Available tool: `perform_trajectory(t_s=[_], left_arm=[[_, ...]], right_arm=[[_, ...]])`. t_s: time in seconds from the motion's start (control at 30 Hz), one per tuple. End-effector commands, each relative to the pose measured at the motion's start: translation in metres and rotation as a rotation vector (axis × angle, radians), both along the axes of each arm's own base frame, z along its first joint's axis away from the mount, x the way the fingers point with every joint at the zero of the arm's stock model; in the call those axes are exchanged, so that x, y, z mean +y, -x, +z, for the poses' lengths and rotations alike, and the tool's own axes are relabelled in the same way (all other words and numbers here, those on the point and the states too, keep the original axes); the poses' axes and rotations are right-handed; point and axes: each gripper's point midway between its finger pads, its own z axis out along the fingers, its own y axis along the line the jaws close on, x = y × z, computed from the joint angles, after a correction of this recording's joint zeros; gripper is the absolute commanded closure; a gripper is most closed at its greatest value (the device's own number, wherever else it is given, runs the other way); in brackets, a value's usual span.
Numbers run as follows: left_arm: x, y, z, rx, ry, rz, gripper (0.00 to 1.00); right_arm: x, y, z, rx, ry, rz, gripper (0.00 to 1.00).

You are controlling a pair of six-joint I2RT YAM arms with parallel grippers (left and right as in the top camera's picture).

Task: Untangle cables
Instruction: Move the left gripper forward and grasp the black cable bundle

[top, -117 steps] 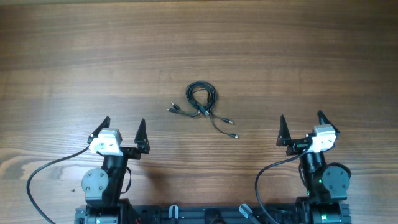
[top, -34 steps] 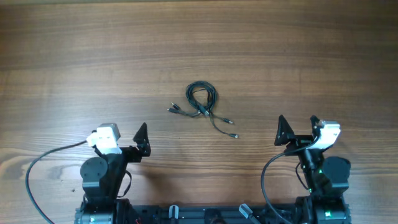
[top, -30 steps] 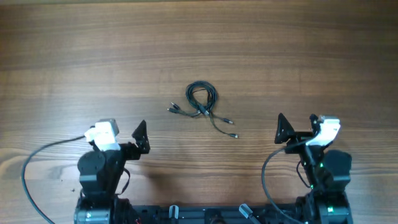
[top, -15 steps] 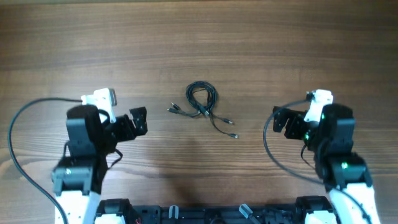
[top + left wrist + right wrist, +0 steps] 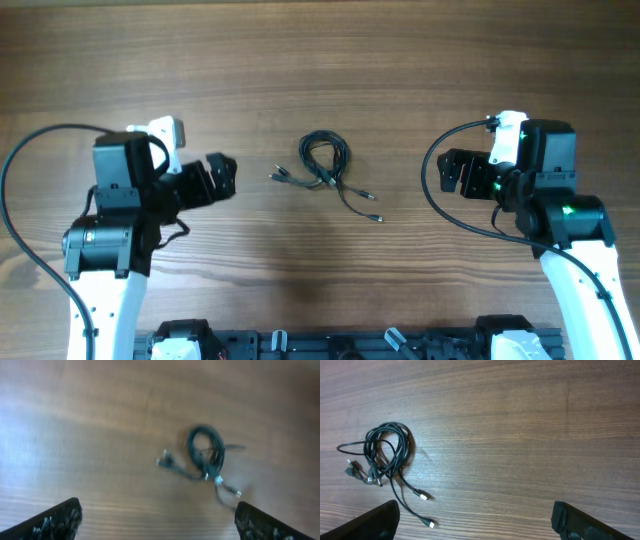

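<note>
The cables [image 5: 325,165] lie as a small dark coiled bundle on the wooden table, with plug ends trailing left and down to the right. They also show in the left wrist view [image 5: 205,455], blurred, and in the right wrist view [image 5: 387,452]. My left gripper [image 5: 221,178] is open and empty, left of the bundle. My right gripper [image 5: 455,172] is open and empty, right of the bundle. Both hang above the table, apart from the cables. In the wrist views the left jaws [image 5: 160,522] and right jaws [image 5: 475,520] are spread wide.
The thick black arm cables loop out at the left [image 5: 20,180] and right [image 5: 435,200] sides. The wooden table [image 5: 320,70] extends around the bundle. The arm bases sit at the near edge [image 5: 340,345].
Both arms have risen from their rest pose near the front edge and swung forward. The grippers now sit level with the cable bundle, on either side. The cables have not moved.
</note>
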Motion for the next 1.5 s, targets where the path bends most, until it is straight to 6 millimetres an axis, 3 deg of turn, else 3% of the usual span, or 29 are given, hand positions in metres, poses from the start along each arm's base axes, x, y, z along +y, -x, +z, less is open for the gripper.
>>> perform_trajectory(t_s=[0.0, 0.1, 0.2, 0.47, 0.67, 0.93, 1.1, 1.23, 1.47], left_arm=[[-0.02, -0.028, 0.04, -0.19, 0.083, -0.089, 0.0], [-0.024, -0.05, 0.056, -0.255, 0.122, -0.087, 0.0], [-0.029, -0.064, 0.051, -0.225, 0.124, -0.1, 0.0], [-0.039, -0.11, 0.01, -0.094, -0.035, -0.111, 0.0], [-0.065, -0.13, -0.029, 0.007, -0.145, -0.179, 0.0], [-0.106, -0.136, -0.103, 0.15, -0.138, -0.273, 0.03], [-0.132, -0.127, -0.149, 0.248, -0.112, -0.348, 0.23], [-0.141, -0.121, -0.174, 0.3, -0.121, -0.369, 0.4], [-0.149, -0.11, -0.204, 0.375, -0.129, -0.383, 0.42]], right_arm=[[0.002, -0.005, 0.009, -0.023, -0.006, 0.022, 0.0], [0.002, -0.005, 0.009, -0.024, -0.005, 0.022, 0.0], [0.002, -0.005, 0.009, -0.024, -0.005, 0.022, 0.0], [0.002, -0.005, 0.009, -0.023, -0.006, 0.022, 0.0], [0.002, -0.006, 0.009, -0.026, -0.005, 0.021, 0.0], [0.002, -0.006, 0.009, -0.025, -0.003, 0.02, 0.01], [0.002, -0.006, 0.009, -0.025, -0.003, 0.02, 0.0], [0.002, -0.005, 0.009, -0.025, -0.003, 0.02, 0.0], [0.002, -0.005, 0.009, -0.025, -0.003, 0.02, 0.0]])
